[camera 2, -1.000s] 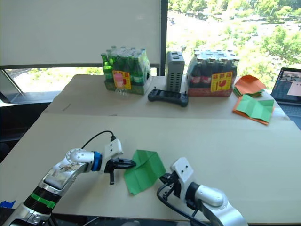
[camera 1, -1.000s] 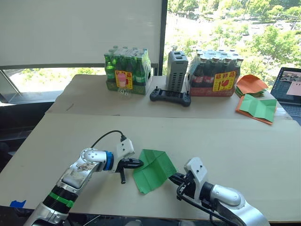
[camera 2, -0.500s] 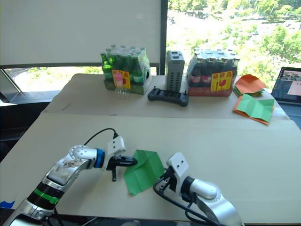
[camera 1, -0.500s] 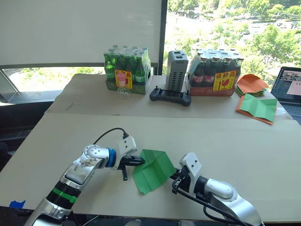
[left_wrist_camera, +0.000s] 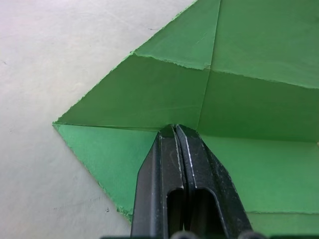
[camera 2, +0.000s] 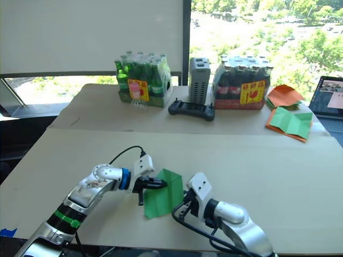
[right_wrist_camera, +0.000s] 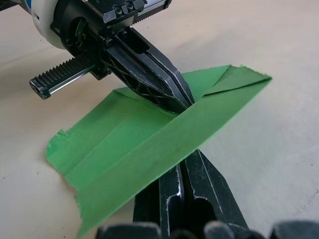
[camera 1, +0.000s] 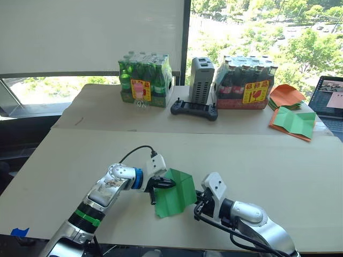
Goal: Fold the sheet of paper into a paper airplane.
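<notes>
The sheet of paper [camera 1: 174, 195] is bright green and creased, lying near the table's front edge with its right half tipped up steeply. My left gripper [camera 1: 170, 183] is shut, and its tip [left_wrist_camera: 174, 128] presses down into the middle crease. In the right wrist view that same left gripper [right_wrist_camera: 182, 99] sits tucked into the fold. My right gripper [camera 1: 197, 205] is just right of the sheet and shut. Its fingers [right_wrist_camera: 199, 179] stand behind the raised flap [right_wrist_camera: 164, 144], which leans against them and hides their tips.
At the back of the table stand a pack of green bottles [camera 1: 144, 80], a grey box [camera 1: 202, 80], a black controller [camera 1: 194, 110] and a pack of dark bottles [camera 1: 244, 85]. Orange and green sheets [camera 1: 292, 122] and a laptop [camera 1: 329, 99] lie far right.
My left gripper moved right onto the sheet's crease. My right gripper moved left, and the sheet's right half went from partly raised to more steeply raised.
</notes>
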`<state>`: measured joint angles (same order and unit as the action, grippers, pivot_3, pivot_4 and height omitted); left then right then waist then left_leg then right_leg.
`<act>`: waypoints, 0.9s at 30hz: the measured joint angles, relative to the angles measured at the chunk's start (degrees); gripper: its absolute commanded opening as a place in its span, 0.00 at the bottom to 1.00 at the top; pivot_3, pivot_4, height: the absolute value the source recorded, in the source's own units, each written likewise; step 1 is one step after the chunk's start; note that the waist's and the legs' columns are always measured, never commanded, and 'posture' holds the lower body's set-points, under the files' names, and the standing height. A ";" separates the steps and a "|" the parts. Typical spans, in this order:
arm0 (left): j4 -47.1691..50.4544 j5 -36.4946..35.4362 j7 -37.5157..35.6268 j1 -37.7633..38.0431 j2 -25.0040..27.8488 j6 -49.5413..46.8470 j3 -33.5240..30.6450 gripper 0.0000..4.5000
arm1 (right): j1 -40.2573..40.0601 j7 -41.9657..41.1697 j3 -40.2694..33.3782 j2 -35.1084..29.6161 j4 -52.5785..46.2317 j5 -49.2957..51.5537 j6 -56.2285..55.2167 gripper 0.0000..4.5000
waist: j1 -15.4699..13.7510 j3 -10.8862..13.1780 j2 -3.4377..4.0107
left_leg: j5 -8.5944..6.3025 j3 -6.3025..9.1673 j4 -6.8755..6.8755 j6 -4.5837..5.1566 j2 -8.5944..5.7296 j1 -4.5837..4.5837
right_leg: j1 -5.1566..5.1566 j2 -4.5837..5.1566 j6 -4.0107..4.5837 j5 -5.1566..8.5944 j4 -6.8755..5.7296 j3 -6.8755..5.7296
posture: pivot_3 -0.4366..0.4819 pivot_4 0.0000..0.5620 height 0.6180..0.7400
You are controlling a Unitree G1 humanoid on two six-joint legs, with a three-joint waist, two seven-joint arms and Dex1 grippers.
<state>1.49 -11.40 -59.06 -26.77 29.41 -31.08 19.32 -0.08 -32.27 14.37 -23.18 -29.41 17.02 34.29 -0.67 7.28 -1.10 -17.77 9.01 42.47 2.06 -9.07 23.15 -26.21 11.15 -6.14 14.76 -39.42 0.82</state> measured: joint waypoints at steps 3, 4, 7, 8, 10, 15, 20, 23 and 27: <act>-0.01 0.02 -0.02 0.02 -0.01 0.03 0.00 0.01 | 1.19 -0.14 0.72 0.23 0.30 -0.04 0.00 0.00 | -0.01 0.00 0.00 | 0.00 0.00 0.05 0.00 0.00 0.01 | 0.01 0.00 0.00 0.00 -0.01 0.00 | 0.48 0.27 0.47; -0.01 0.03 -0.02 0.05 0.00 0.03 -0.02 0.01 | 1.54 -0.15 0.80 0.32 0.36 -0.05 0.00 0.00 | -0.01 0.00 0.00 | 0.00 0.00 0.06 0.00 -0.01 0.01 | 0.01 0.00 0.00 0.00 -0.01 0.00 | 0.48 0.27 0.47; 0.04 -0.02 -0.03 0.33 0.16 0.09 -0.32 0.01 | 3.34 -0.12 1.40 1.71 2.02 -0.24 -0.04 0.00 | 0.10 0.00 0.00 | 0.00 0.00 0.07 0.00 0.00 0.00 | 0.01 -0.01 0.00 0.00 -0.04 0.01 | 0.48 0.27 0.47; 0.07 -0.02 -0.01 0.38 0.21 0.08 -0.39 0.01 | 4.29 -0.08 1.91 2.41 2.85 -0.39 -0.06 0.00 | 0.14 0.00 0.00 | 0.00 0.00 0.08 0.00 0.00 0.00 | 0.00 -0.01 0.00 0.00 -0.08 0.01 | 0.48 0.27 0.47; 0.24 -0.02 0.05 0.55 0.33 0.05 -0.51 0.01 | 5.85 -0.05 2.93 3.54 3.90 -0.64 -0.12 0.00 | 0.11 0.00 0.00 | 0.00 0.01 0.13 0.00 0.00 0.00 | 0.00 -0.01 0.00 0.00 -0.11 0.00 | 0.48 0.27 0.47; 0.49 -0.07 0.29 0.91 0.39 -0.10 -0.80 0.01 | 8.84 -0.02 4.78 5.38 6.63 -2.41 -1.24 0.00 | 0.11 0.00 0.00 | 0.00 0.01 0.24 0.01 -0.02 0.00 | 0.00 -0.01 0.00 0.00 -0.20 0.00 | 0.48 0.27 0.47; 2.54 -0.25 1.25 2.73 1.92 -0.81 -2.37 0.01 | 10.29 -0.10 5.78 6.31 8.63 -3.51 -1.67 0.00 | 0.65 0.00 0.01 | 0.01 0.00 0.23 -0.03 0.02 -0.01 | -0.06 -0.04 0.00 0.00 -0.33 0.03 | 0.48 0.27 0.47; 4.53 -0.93 1.51 4.28 3.89 -2.34 -4.14 0.01 | 10.44 -0.11 6.40 6.31 10.07 -4.53 -1.67 0.00 | 0.94 0.00 0.01 | 0.02 0.00 0.23 -0.03 0.01 0.00 | -0.10 -0.04 0.00 0.01 -0.37 0.04 | 0.48 0.27 0.47; 6.61 -2.31 2.31 6.27 6.12 -4.54 -7.19 0.01 | 10.79 -0.24 7.01 6.36 11.45 -5.16 -1.70 0.00 | 1.10 0.01 0.02 | 0.02 0.01 0.23 -0.03 0.00 0.02 | -0.13 -0.05 0.01 0.00 -0.38 0.03 | 0.48 0.27 0.47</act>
<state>8.10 -13.71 -56.75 -20.50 35.53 -35.63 12.13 10.71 -32.51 21.38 -16.82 -17.95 11.85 32.59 0.44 7.28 -1.08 -17.75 9.01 42.70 2.02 -9.07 23.17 -26.34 11.11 -6.13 14.76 -39.80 0.85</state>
